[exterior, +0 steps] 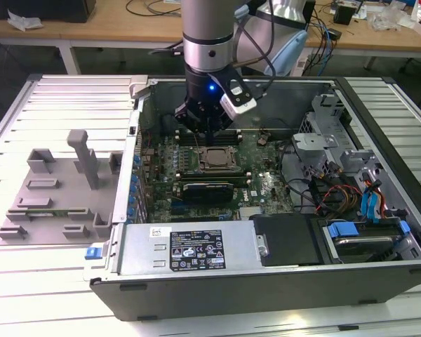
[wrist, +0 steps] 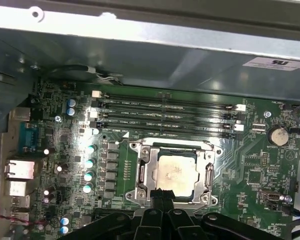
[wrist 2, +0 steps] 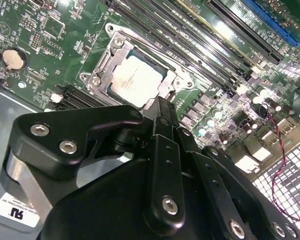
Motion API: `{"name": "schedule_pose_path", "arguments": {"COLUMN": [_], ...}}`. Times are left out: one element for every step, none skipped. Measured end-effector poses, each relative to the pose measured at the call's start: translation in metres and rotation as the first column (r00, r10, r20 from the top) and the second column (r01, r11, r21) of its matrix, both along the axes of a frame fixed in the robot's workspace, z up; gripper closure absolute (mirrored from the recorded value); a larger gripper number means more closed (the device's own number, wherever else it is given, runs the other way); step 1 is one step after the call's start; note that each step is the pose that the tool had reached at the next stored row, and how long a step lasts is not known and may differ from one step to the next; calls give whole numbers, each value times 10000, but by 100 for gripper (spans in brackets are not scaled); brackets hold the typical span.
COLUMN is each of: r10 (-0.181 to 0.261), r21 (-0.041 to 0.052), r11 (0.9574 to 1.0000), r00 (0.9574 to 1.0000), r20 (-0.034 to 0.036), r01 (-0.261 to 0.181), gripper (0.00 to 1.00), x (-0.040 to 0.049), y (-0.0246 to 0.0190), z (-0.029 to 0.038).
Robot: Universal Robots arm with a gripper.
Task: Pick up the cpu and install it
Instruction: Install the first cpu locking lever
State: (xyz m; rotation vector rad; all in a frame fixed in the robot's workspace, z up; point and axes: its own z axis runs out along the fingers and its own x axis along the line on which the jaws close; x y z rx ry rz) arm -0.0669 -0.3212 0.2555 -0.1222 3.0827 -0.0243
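Observation:
The cpu (exterior: 217, 159), a flat square chip with a pale metal top, lies in the motherboard socket inside the open computer case. Both wrist views show the cpu (wrist 2: 137, 80) (wrist: 176, 172) framed by the silver socket bracket (wrist: 141, 175). My gripper (exterior: 209, 130) hangs just above the socket. Its black fingers (wrist 2: 162, 125) come together at one tip, so the gripper (wrist 2: 160, 106) (wrist: 160, 194) is shut with nothing in it. The tip is at the cpu's edge; whether it touches the chip cannot be told.
Empty memory slots (wrist: 165, 112) run beside the socket, with capacitors (wrist: 90, 167) on another side. The case's metal wall (wrist: 150, 45) stands close behind. A power supply (exterior: 196, 249) and drive bays (exterior: 365, 235) fill the case's near side. A grey fixture (exterior: 56, 189) sits at the exterior view's left.

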Motion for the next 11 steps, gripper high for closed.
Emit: {"name": "schedule_pose_path", "arguments": {"r10": [1, 1, 1, 1, 0, 2, 2, 0, 1, 1, 1], "r21": [0, 0, 0, -1, 0, 0, 0, 0, 0, 0, 6], "r11": [10000, 10000, 10000, 10000, 10000, 10000, 10000, 10000, 10000, 10000, 10000], "r00": [10000, 10000, 10000, 10000, 10000, 10000, 10000, 10000, 10000, 10000, 10000], "r20": [0, 0, 0, 0, 0, 0, 0, 0, 0, 0, -1], "r01": [-1, -1, -1, -1, 0, -2, -2, 0, -1, -1, -1], "gripper": [89, 89, 89, 89, 89, 89, 89, 89, 89, 89, 89], "x": [-10, -19, -27, -41, -87, -140, -182, -230, -280, -296, -310], "y": [0, 0, 0, 0, 0, 0, 0, 0, 1, 1, 1], "z": [0, 0, 0, 0, 0, 0, 0, 0, 0, 0, 0]}}
